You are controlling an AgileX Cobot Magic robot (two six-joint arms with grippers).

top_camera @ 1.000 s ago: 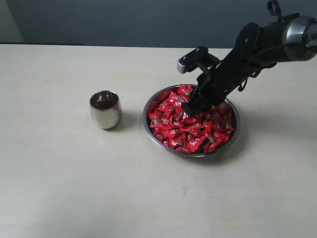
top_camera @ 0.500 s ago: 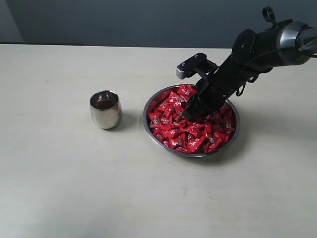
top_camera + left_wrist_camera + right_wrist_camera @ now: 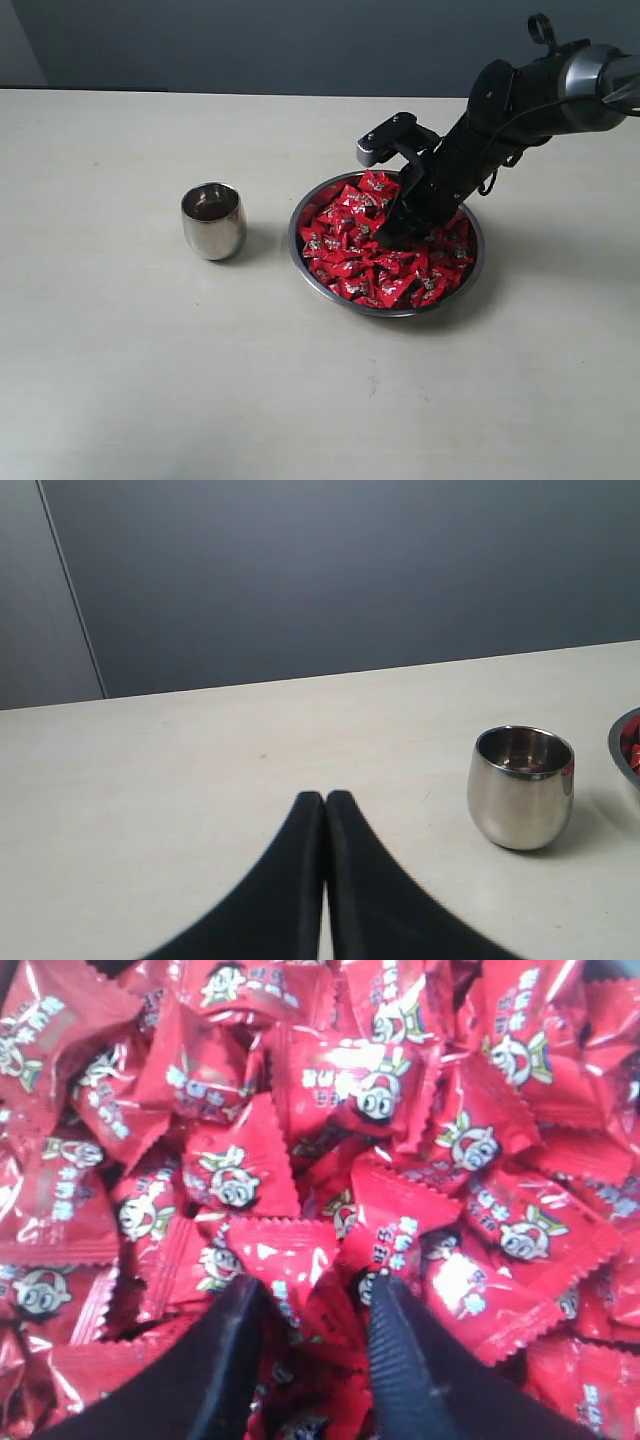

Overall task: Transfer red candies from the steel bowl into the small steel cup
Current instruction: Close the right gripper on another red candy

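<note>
The steel bowl (image 3: 385, 311) holds a heap of red candies (image 3: 345, 258). My right gripper (image 3: 387, 234) is pushed down into the heap near the bowl's middle. In the right wrist view its two fingers stand apart in the pile (image 3: 315, 1285), with crumpled red candies (image 3: 300, 1260) filling the gap between them. The small steel cup (image 3: 213, 220) stands upright to the left of the bowl, a short gap away. It also shows in the left wrist view as the cup (image 3: 520, 788). My left gripper (image 3: 326, 798) is shut and empty, high over the table, short of the cup.
The bowl's rim (image 3: 625, 742) just shows at the edge of the left wrist view. The pale table (image 3: 150, 380) runs back to a dark grey wall (image 3: 250, 40). The right arm (image 3: 530, 90) slants down from the upper right over the bowl's far side.
The right gripper has sunk deeper into the candies and shifted slightly toward the bowl's middle. Its fingers have drawn closer together. The cup and bowl have stayed put.
</note>
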